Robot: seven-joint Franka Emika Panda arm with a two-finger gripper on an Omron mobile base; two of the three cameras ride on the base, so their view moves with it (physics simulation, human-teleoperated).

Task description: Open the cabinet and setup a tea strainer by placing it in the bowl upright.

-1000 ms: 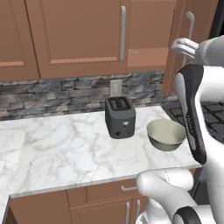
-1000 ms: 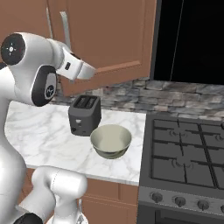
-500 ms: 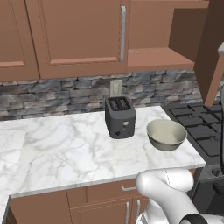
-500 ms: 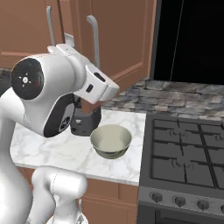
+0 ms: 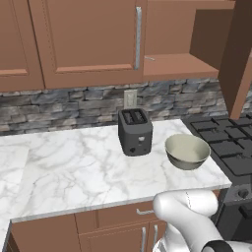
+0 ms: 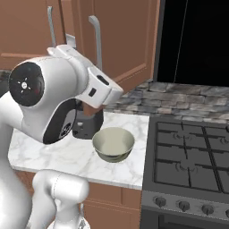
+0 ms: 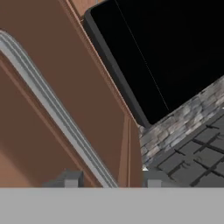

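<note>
The hand (image 7: pixel 109 180) sat close against the cabinet (image 7: pixel 65 87) door, its two fingertips (image 7: pixel 70 179) spread apart on either side of the long silver handle (image 7: pixel 52 109), which ran between them. Whether the tips pressed on the bar could not be told; the jaws stood apart, not clamped. Below the arm, the bowl (image 5: pixel 187 151) rested on the marble counter (image 5: pixel 74 172) near its right end, just beside the stove (image 6: pixel 192 156). A dark toaster (image 5: pixel 134 131) stood a little behind and to the left of the bowl, apart from it. Beyond lay the stone backsplash (image 5: pixel 64 106), and above it the cabinet's right door stood swung open. The tea strainer could not be made out.
</note>
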